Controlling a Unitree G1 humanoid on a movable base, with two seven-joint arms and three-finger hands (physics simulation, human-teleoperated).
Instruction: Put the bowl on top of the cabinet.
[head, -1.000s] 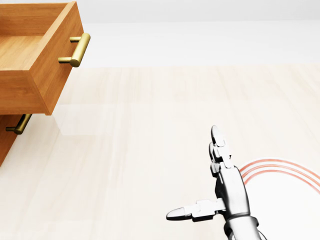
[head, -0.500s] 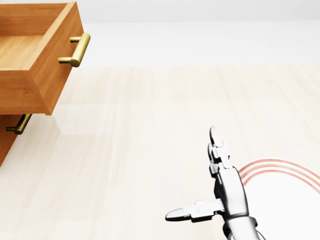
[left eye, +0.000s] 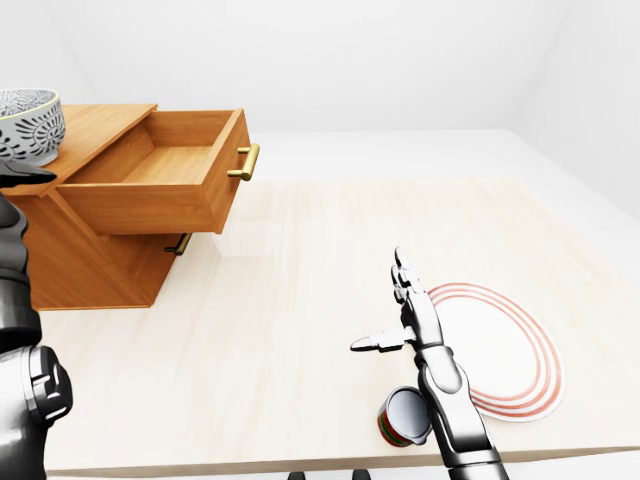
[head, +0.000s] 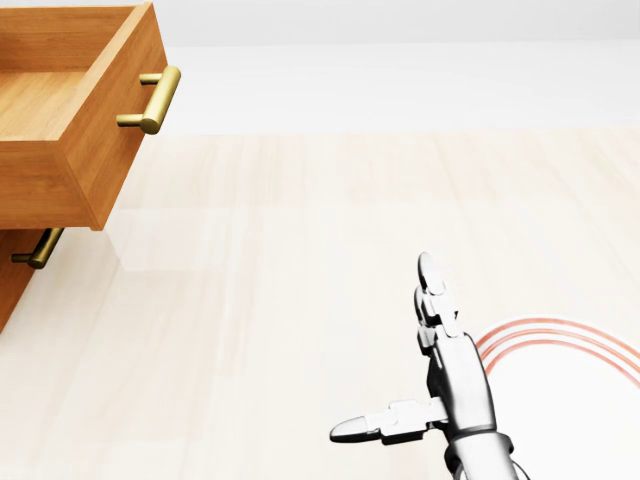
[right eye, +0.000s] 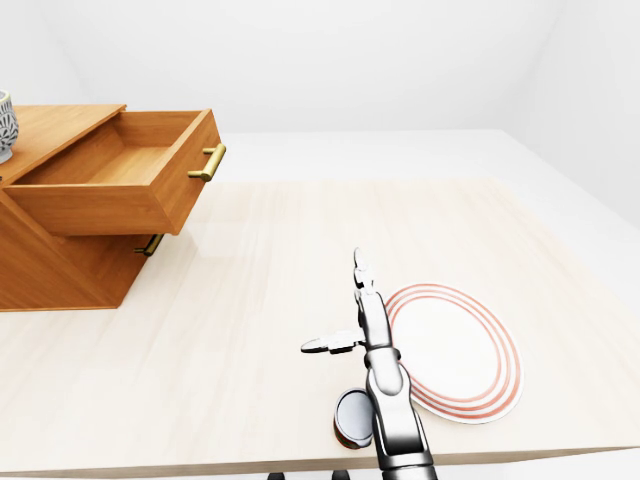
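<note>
A white patterned bowl (left eye: 25, 122) stands on the wooden cabinet's top (left eye: 95, 125) at the upper left of the left-eye view. Only its edge (right eye: 4, 125) shows in the right-eye view. My left arm (left eye: 20, 310) rises along the left border, and one dark fingertip (left eye: 28, 175) lies just under the bowl's base. The rest of that hand is cut off, so its grip is hidden. My right hand (left eye: 378, 300) hovers over the table with fingers spread, holding nothing, far to the right of the cabinet.
The cabinet's upper drawer (left eye: 160, 180) is pulled out, empty, with a brass handle (head: 155, 100). A white plate with red rings (left eye: 505, 345) lies right of my right hand. A small red and green can (left eye: 405, 418) lies near the table's bottom edge.
</note>
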